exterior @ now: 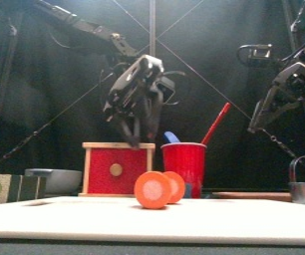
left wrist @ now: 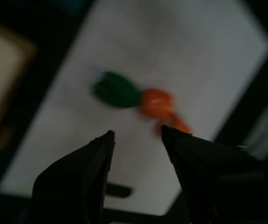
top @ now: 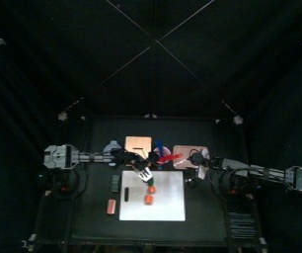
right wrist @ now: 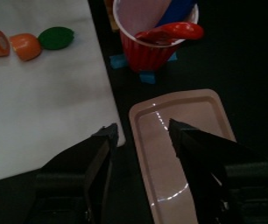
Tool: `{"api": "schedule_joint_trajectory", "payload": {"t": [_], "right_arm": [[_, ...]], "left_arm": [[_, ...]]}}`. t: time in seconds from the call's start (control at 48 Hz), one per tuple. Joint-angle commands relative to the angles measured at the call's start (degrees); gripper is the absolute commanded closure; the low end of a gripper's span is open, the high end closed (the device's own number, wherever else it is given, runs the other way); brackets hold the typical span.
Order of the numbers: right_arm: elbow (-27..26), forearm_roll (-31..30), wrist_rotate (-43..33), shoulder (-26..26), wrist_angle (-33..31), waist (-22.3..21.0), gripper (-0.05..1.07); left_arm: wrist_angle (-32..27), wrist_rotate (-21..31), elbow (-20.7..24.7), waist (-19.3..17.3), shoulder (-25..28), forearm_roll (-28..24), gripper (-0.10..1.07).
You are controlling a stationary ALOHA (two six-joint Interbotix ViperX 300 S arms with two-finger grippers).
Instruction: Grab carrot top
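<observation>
On the white board (top: pixel 163 196) the carrot top (left wrist: pixel 134 94) lies untouched, and we count the grab as not yet made. From the left wrist we see its green leafy end (left wrist: pixel 116 88) joined to a short orange stub, with another orange piece (left wrist: pixel 178 125) just beside it. Our left gripper (left wrist: pixel 137 140) hangs above the board near this piece, its jaws parted with a clear gap and nothing between them. From the front the left arm hangs over the orange pieces (exterior: pixel 158 188), clear of them. We judge that the approach is under way; lowering, closing and lifting are all left. Our right gripper (right wrist: pixel 144 133) waits over the pink tray (right wrist: pixel 186 149) by the red cup (right wrist: pixel 151 37), jaws apart and empty
</observation>
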State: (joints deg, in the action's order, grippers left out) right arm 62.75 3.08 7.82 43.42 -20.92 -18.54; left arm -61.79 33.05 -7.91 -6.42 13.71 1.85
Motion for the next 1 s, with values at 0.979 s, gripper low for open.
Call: {"api": "schedule_joint_trajectory", "payload": {"t": [0.979], "right_arm": [[1.93, 0.88, 0.26, -0.09, -4.75, -0.18, 0.18]], "left_arm": [[11.43, 62.14, 5.98, 13.8, 10.28, -8.09, 0.11]]}}
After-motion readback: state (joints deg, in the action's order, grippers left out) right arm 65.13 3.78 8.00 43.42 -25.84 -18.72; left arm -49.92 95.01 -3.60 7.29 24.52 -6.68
